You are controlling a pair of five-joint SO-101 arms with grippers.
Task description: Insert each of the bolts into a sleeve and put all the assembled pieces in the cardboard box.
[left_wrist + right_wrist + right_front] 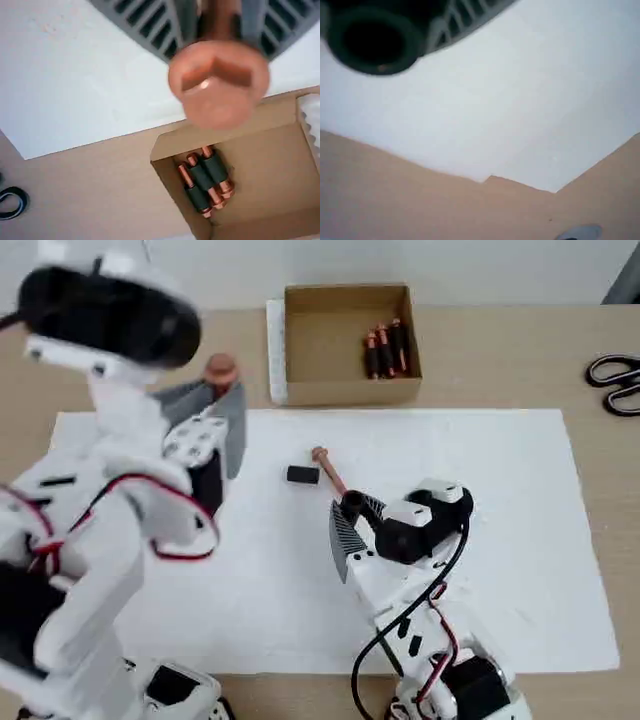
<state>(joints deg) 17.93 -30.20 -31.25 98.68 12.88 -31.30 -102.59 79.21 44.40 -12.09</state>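
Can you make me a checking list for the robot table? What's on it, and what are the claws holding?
Surface: tan table under a white paper sheet.
Job's things: three assembled pieces in the cardboard box; a loose sleeve and a loose bolt side by side on the sheet.
Clutter: scissors near the table's edge.
Grippers: left gripper holds a copper bolt; right gripper holds a black sleeve.
Cables: red and black cables run along both arms.
Surroundings: pale wall behind.
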